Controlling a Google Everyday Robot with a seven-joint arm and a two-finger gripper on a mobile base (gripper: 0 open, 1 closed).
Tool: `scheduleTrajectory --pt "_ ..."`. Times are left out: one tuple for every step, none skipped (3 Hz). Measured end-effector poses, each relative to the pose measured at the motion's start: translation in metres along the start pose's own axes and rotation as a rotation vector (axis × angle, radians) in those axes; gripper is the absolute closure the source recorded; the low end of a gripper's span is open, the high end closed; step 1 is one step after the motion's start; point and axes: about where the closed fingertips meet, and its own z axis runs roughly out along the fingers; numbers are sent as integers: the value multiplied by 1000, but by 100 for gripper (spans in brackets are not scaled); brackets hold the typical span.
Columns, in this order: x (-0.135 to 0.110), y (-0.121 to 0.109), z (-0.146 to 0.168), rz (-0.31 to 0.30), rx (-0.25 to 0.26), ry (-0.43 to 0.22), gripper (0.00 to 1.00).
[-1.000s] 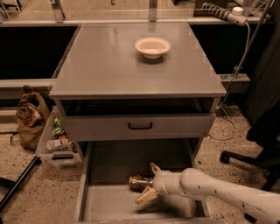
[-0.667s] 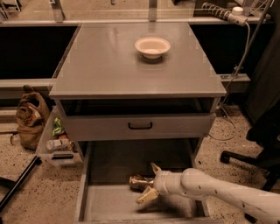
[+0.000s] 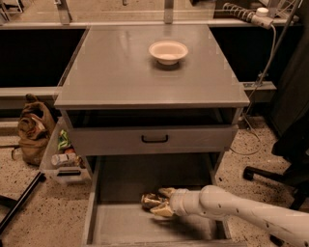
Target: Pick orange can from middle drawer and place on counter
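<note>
Middle drawer (image 3: 125, 224) pulled out, lowest in view. Arm (image 3: 241, 212) reaches in from right. Gripper (image 3: 160, 201) low over drawer floor, jaws spread apart, nothing lifted. Orange can (image 3: 148, 199) lies on its side on drawer floor, right end between fingertips. Contact unclear. Above: closed drawer front (image 3: 111, 141), black handle (image 3: 155, 139). Counter (image 3: 120, 72) beyond, with white bowl (image 3: 168, 51) toward back.

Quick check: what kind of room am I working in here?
Probably a lab or workshop, not a home: power strip with cables behind the counter, office chair base, speckled floor. The gripper is in the drawer at the can.
</note>
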Motion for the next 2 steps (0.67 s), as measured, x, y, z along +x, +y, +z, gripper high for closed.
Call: scheduleTrajectory --pt "0 0 0 0 0 0 65" --pt "-18 5 -15 0 7 -60 88"
